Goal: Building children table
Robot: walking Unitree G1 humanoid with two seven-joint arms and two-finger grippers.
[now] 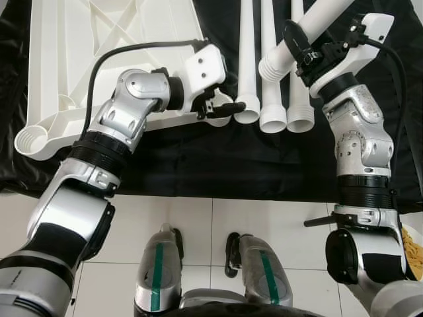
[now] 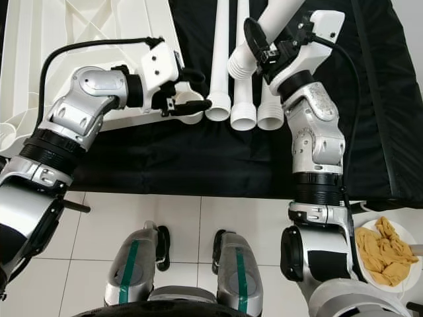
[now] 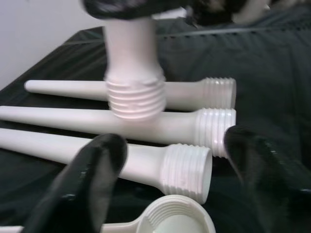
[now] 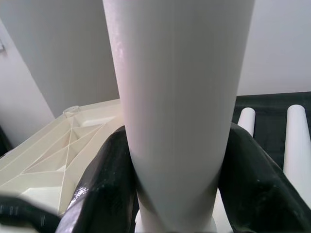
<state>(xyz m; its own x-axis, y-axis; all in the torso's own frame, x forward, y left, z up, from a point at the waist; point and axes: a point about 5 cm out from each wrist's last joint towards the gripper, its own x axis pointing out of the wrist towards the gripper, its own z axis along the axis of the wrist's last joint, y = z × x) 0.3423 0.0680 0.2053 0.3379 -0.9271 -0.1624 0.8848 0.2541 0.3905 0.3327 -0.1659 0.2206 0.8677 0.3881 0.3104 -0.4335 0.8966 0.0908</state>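
feet (image 1: pixel 198 264) stand on tile before the black cloth (image 1: pixel 218 165). right hand (image 1: pixel 295 46), closed round a leg (image 1: pixel 310 30), holds its threaded end lifted, likely for screwing in. left hand (image 1: pixel 221 109), fingers apart and empty, hovers by the tabletop (image 1: pixel 79 59) at its corner socket (image 3: pixel 177 218), three legs (image 1: pixel 274 99) just beside.

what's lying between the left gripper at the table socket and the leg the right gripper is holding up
Three loose legs on the black cloth, seen in both eye views.

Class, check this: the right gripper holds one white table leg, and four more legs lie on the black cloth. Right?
Not quite. Three legs lie on the black cloth, not four, as the left eye view shows. The right gripper does hold one white leg.
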